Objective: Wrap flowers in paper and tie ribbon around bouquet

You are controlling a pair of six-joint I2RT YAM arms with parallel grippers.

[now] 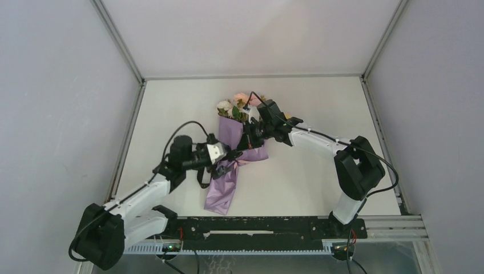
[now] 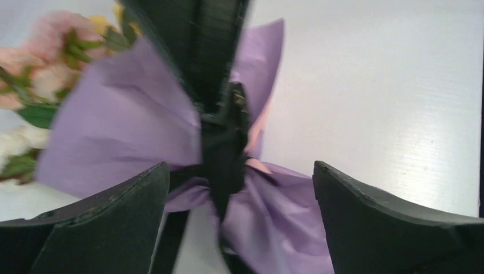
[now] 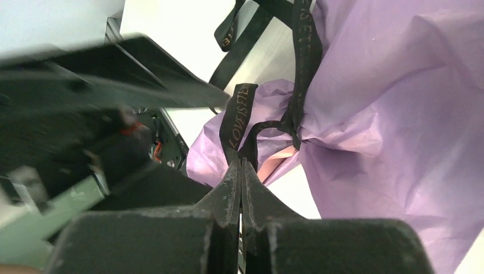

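Note:
The bouquet lies on the table, its flowers (image 1: 237,105) at the far end and the lilac paper (image 1: 224,185) running toward me. A black ribbon (image 3: 297,85) with gold lettering is cinched round the paper's (image 3: 394,114) waist. My right gripper (image 3: 241,165) is shut on a strand of that ribbon just beside the knot; from above it (image 1: 246,142) sits over the waist. My left gripper (image 2: 240,171) is open, its fingers (image 2: 108,217) straddling the cinched paper (image 2: 125,125) and touching nothing. The blooms (image 2: 40,51) show at the upper left of the left wrist view.
Loose ribbon tails (image 3: 240,51) trail over the white table (image 1: 319,103) to the left of the knot. Grey walls close in the table on three sides, and a black rail (image 1: 257,225) runs along its near edge.

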